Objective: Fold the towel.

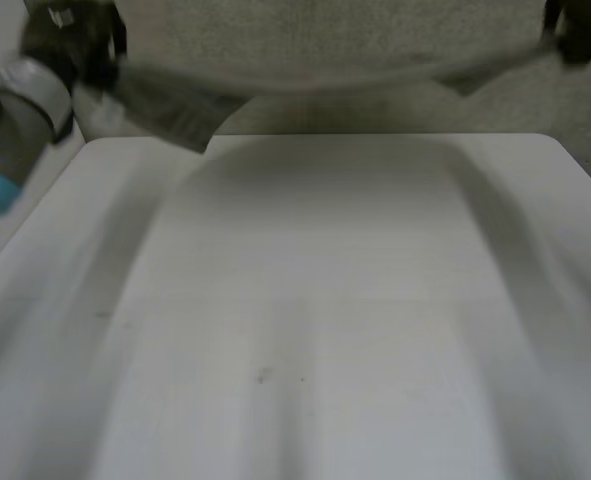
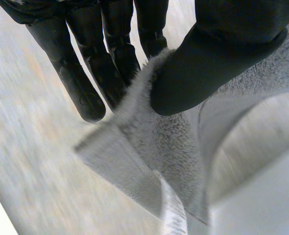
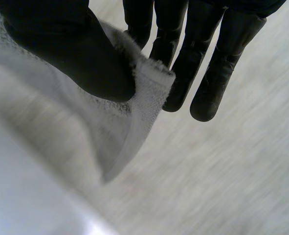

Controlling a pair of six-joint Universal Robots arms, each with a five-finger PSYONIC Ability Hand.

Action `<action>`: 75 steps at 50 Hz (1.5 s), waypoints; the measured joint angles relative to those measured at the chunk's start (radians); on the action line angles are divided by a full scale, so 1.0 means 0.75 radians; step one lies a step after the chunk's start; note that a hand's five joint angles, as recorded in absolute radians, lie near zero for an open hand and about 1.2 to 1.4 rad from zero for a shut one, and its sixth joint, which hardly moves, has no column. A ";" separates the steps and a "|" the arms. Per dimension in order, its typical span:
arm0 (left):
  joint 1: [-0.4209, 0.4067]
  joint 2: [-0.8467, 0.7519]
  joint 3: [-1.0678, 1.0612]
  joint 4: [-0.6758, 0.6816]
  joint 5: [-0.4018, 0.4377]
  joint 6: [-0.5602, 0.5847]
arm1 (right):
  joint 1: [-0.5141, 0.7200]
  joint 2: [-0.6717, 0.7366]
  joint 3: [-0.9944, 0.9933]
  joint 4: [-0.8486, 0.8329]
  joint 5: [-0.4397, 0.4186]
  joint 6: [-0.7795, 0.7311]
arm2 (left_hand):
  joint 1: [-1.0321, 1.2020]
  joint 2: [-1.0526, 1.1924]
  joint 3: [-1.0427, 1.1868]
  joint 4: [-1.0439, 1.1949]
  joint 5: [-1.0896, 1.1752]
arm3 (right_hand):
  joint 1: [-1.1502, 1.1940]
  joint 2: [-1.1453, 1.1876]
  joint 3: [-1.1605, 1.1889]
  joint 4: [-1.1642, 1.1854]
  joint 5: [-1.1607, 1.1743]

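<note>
1. The towel (image 1: pixel 345 45) lies within the head view, with floor showing above its upper edge. Its weave can't be made out there.
2. The left hand (image 1: pixel 70 40) and right hand (image 1: pixel 583 30) are both partly cut off in the head view, and their fingers are hard to make out there.
3. The towel is held up in the air past the far side of the table (image 1: pixel 305 330). It is stretched sideways between the two hands, and its lower edge sags a little in the middle. It isn't touching the tabletop.
4. Left wrist view: the left hand (image 2: pixel 217 58) pinches the towel (image 2: pixel 168 142) near a corner, thumb on one face and straight fingers (image 2: pixel 85 83) behind it. A flap with a flat woven hem band hangs below the thumb.
5. Right wrist view: the right hand (image 3: pixel 71 49) pinches the opposite corner of the towel (image 3: pixel 134 107), thumb pressing the cloth against the fingers (image 3: pixel 203 73).
6. The towel is light grey terry with a nubby pile and smoother stitched hems.
7. The table is white, smooth and matte, with rounded far corners.
8. The left arm (image 1: pixel 15 110) has a grey joint and a light-blue cap.
</note>
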 measured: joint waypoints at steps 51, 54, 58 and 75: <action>0.239 0.901 -1.580 -0.319 0.277 0.765 | -0.314 -0.625 1.193 0.677 -0.298 -0.925 | 0.000 0.000 0.000 0.000 0.007 | 0.000 0.000 0.000 0.000 0.000; 0.224 0.744 -1.458 -0.253 0.313 0.754 | -0.288 -0.500 1.142 0.568 -0.323 -0.858 | 0.000 0.000 0.000 0.000 0.007 | 0.000 0.000 0.000 0.000 0.000; 0.181 0.514 -1.266 -0.200 0.312 0.742 | -0.232 -0.320 1.027 0.451 -0.273 -0.759 | 0.000 0.000 0.000 0.000 0.007 | 0.000 0.000 0.000 0.000 0.000; 0.056 -0.359 -0.239 -0.189 0.149 0.574 | -0.056 0.253 0.418 0.004 -0.057 -0.366 | 0.000 0.000 0.000 0.000 0.010 | 0.000 0.000 0.000 0.000 0.000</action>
